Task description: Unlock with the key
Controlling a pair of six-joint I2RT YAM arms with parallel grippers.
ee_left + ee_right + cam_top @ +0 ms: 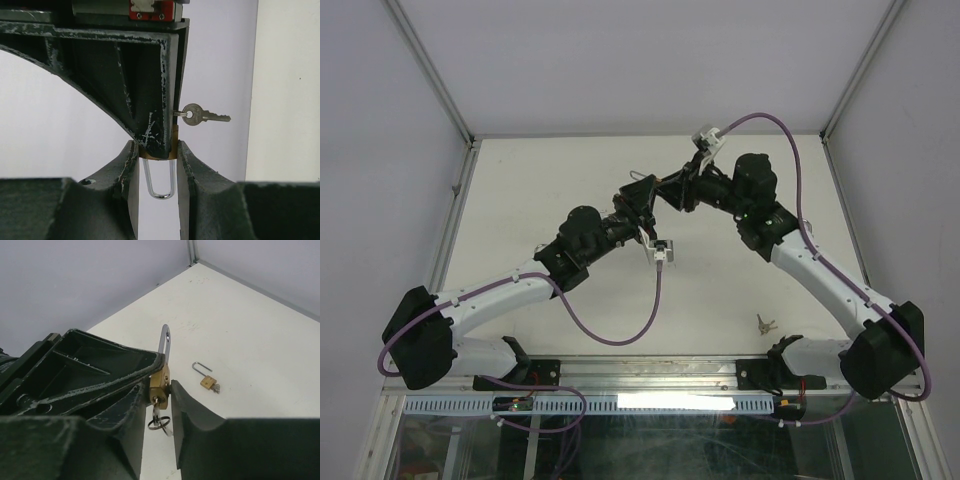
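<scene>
Left gripper [156, 146] jaws clamp padlock [161, 196], its body mostly behind right gripper [157, 387].

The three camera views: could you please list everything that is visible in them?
Held padlock: one, brass, silver shackle, in mid-air between the grippers.
Key: one, silver, at that padlock's underside.
Key ring: one, silver, hanging from the key.
Spare key: one, silver, on the ring.
Second padlock: one, brass, lying on the table.
Loose keys: apparently two, silver, on the table near the right arm's base.
Table: one, white.
Cables: two, purple, one per arm.
Left gripper: one, black, clamped on the held padlock.
Right gripper: one, black, fingers either side of the key.
</scene>
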